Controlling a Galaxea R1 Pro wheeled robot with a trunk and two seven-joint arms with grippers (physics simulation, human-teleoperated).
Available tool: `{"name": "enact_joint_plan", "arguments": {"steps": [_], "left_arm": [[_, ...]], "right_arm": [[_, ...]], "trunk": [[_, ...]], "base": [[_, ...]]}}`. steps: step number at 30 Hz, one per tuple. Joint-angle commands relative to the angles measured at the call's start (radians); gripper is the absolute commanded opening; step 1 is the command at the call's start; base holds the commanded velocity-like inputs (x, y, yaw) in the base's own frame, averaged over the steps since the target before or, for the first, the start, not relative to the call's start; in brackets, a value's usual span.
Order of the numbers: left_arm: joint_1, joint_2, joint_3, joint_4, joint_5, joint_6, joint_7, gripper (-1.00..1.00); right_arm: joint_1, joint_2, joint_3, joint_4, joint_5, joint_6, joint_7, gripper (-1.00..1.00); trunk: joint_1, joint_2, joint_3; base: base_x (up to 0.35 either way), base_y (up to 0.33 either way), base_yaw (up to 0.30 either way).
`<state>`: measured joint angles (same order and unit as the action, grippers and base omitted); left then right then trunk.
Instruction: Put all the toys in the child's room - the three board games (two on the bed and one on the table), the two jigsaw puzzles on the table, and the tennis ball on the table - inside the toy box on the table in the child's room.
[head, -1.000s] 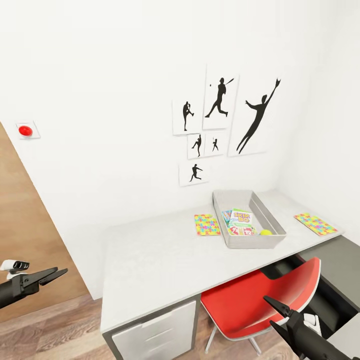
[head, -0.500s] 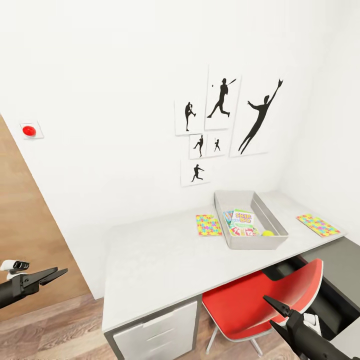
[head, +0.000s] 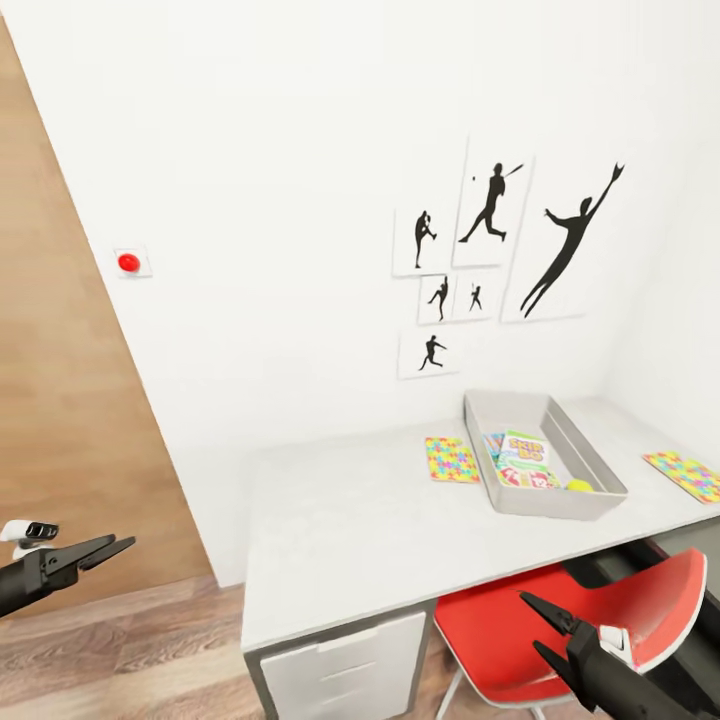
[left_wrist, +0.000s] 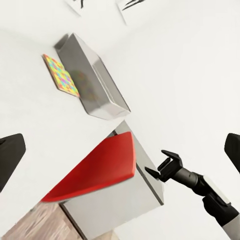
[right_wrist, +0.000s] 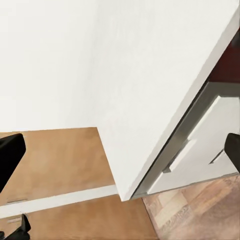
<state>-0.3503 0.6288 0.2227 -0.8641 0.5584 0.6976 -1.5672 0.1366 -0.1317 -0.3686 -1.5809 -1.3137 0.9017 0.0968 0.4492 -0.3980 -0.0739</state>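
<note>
Grey toy box (head: 592, 455) on the desk (head: 350, 520) holds board games (head: 524, 458), a jigsaw puzzle (head: 451, 459) just beside it. Left end effector (head: 112, 546) and right end effector (head: 533, 625) both hang empty, jaws spread.

On the pale table (head: 340, 520), the light grey toy box (head: 590, 497) is sitting with board games (head: 524, 458) and a yellow-green tennis ball (head: 579, 486) lying inside it, while one multicolour jigsaw puzzle (head: 451, 459) is lying flat just beside the box and the other jigsaw puzzle (head: 688, 475) is lying apart on its opposite side.
</note>
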Motion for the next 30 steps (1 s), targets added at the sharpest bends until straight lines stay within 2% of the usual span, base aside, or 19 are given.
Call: {"name": "enact_joint_plan", "arguments": {"steps": [1,11,30], "left_arm": [[-0.001,0.000,-0.001,0.000,0.000,0.011,-0.004,1.00],[-0.001,0.000,0.000,0.000,0.000,0.005,-0.004,1.00],[-0.001,0.000,-0.002,0.000,0.000,0.002,-0.004,1.00]], "right_arm": [[0.000,0.000,0.000,-0.001,0.009,0.004,0.009,1.00],[0.000,0.000,0.005,-0.001,0.010,0.004,0.010,1.00],[0.000,-0.001,0.005,0.001,0.008,0.005,0.011,1.00]], "trunk": [[0.001,-0.002,-0.001],[0.001,-0.002,0.008],[0.001,-0.002,0.010]], "base": [[0.073,0.174,0.237],[0.158,0.120,0.209],[0.111,0.061,0.019]]}}
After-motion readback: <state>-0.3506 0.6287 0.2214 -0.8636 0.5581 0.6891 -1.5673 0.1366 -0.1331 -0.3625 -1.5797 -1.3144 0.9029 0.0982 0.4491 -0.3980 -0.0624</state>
